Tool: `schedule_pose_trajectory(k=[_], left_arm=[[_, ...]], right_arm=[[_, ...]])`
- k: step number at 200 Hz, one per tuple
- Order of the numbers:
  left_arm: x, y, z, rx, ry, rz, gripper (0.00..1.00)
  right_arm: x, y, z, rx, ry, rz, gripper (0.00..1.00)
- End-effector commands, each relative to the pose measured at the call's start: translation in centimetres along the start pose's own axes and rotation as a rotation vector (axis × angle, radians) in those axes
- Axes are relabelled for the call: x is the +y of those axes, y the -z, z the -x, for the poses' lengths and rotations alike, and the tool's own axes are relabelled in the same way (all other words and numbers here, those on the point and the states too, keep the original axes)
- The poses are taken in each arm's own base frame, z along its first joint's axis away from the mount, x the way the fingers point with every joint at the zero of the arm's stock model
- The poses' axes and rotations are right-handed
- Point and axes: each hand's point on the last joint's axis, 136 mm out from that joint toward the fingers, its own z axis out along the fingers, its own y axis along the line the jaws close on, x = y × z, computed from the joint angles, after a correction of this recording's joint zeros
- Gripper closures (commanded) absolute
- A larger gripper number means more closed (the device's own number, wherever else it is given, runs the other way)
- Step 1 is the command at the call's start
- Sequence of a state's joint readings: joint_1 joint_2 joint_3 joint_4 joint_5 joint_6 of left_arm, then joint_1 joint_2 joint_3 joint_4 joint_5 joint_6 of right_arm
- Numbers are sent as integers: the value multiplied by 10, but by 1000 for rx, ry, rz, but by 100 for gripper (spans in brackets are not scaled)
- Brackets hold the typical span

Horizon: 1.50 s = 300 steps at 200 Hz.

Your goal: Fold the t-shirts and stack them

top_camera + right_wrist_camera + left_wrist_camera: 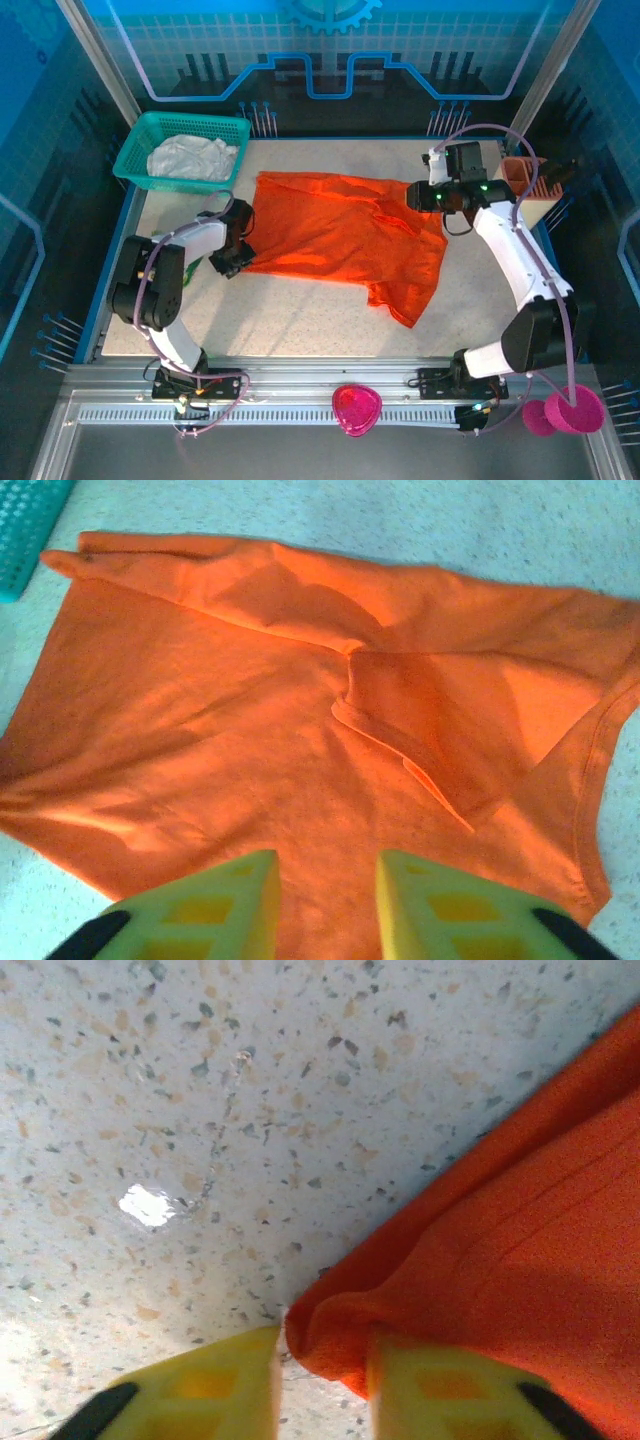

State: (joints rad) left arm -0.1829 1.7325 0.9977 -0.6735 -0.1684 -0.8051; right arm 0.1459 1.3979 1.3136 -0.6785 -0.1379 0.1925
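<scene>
A teal mesh basket [135, 155] sat at the bench's [300, 320] far left corner, holding the crumpled white t-shirt [192, 157]. A brown ribbed container [520, 175] at the far right edge was partly hidden by the right arm, its contents hard to make out. The orange t-shirt [330, 230] lay spread mid-bench, wrinkled, with a flap folded over. The left gripper [325, 1345] stood partly open, astride a fold of its left edge; whether it pinched was unclear. The right gripper [328, 865] hovered partly open above the shirt, holding nothing.
</scene>
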Motion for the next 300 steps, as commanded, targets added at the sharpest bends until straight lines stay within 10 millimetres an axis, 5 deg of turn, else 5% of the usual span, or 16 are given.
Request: schedule_pose_trajectory(k=[1, 38, 60, 92, 150, 194, 232, 300], left_arm=[[-43, -15, 20, -31, -17, -142, 82], [-50, -16, 21, -22, -33, -162, 100], [-53, -16, 20, -17, -43, -177, 100], [-57, -9, 18, -20, -55, -224, 100], [-55, 21, 19, -71, -94, -276, 100], [-58, 33, 17, -84, -117, -325, 100], [-54, 46, 19, -109, -152, -323, 100], [-48, 61, 18, -137, -183, -328, 100]], right_arm=[[31, 30, -4, -46, 117, 91, 63], [74, 67, -8, -154, 310, 167, 58], [91, 80, -25, -160, 439, 224, 56], [88, 84, -57, -144, 657, 148, 44], [58, 67, -157, 229, 1166, -16, 40], [41, 50, -240, 464, 1370, 94, 35], [41, 28, -274, 535, 1387, 196, 38], [26, -14, -305, 796, 1397, 178, 44]])
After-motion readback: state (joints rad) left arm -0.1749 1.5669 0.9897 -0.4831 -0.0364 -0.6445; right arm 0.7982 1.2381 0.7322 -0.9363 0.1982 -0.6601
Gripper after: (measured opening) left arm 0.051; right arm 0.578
